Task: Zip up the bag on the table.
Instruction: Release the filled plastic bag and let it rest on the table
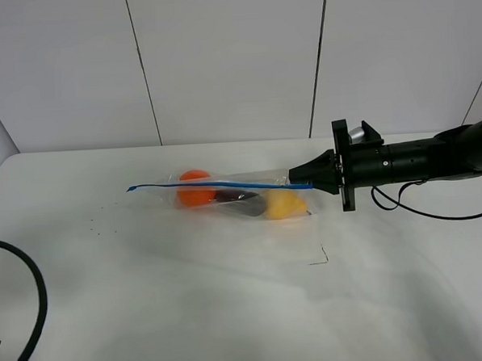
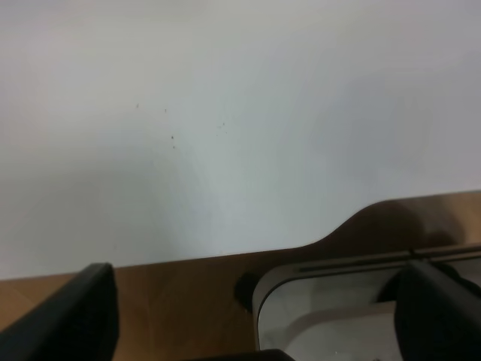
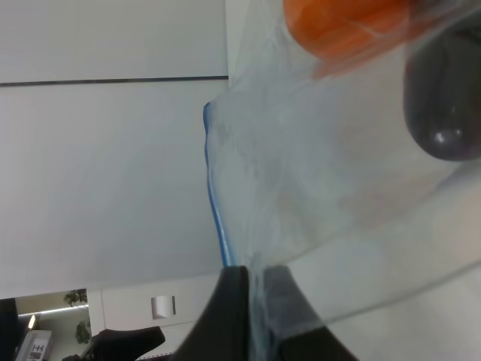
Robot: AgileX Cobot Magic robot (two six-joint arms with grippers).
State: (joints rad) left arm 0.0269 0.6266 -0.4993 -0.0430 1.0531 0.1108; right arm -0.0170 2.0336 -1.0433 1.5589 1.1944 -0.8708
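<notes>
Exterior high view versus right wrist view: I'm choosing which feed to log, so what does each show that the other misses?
Only the exterior high view shows the whole bag lying on the table, its yellow fruit, and a black cable. Only the right wrist view shows, up close, the right gripper fingers pinched on the blue zipper strip. Both show the orange fruit, the dark fruit and the clamped strip.

Right gripper (image 1: pixel 307 184) pinched on blue zipper strip (image 1: pixel 217 184) at bag's (image 1: pixel 238 198) right end. Orange, dark, yellow fruits inside. Bag on white table (image 1: pixel 191 304). Black cable (image 1: pixel 31 309) at left.
</notes>
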